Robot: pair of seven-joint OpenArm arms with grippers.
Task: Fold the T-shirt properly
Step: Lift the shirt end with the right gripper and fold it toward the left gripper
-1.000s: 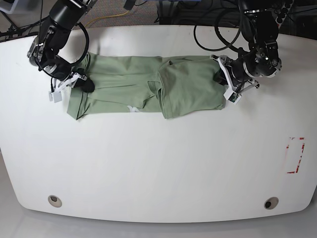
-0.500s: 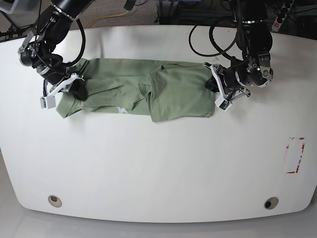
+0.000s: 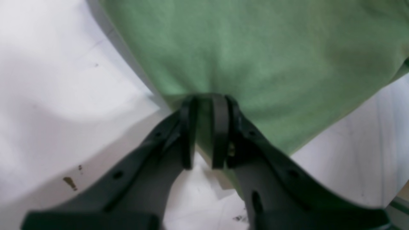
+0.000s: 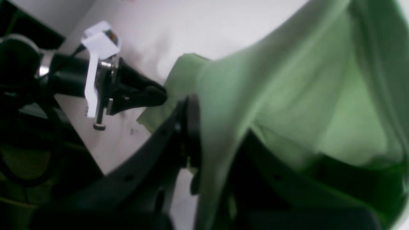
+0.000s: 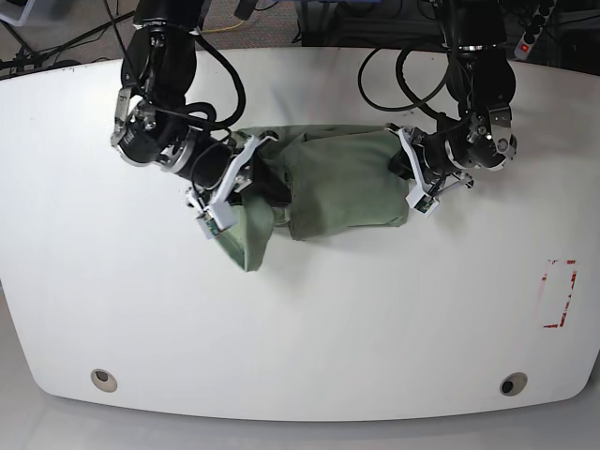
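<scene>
The T-shirt lies on the far middle part of the white table. It is bunched up and wrinkly, with one end pulled in over the rest. A loose flap of green cloth hangs down toward the near side, on the left of the pile. The right gripper is at that left end of the shirt, and it is closed tight on the T-shirt, with cloth draped over its black fingers. The left gripper is at the right end of the shirt, a little above the table. It is pinched on the edge of the T-shirt, and a thin bit of green cloth sits between its two black fingers. A red mark is on the table far off to the right, well apart from the shirt
</scene>
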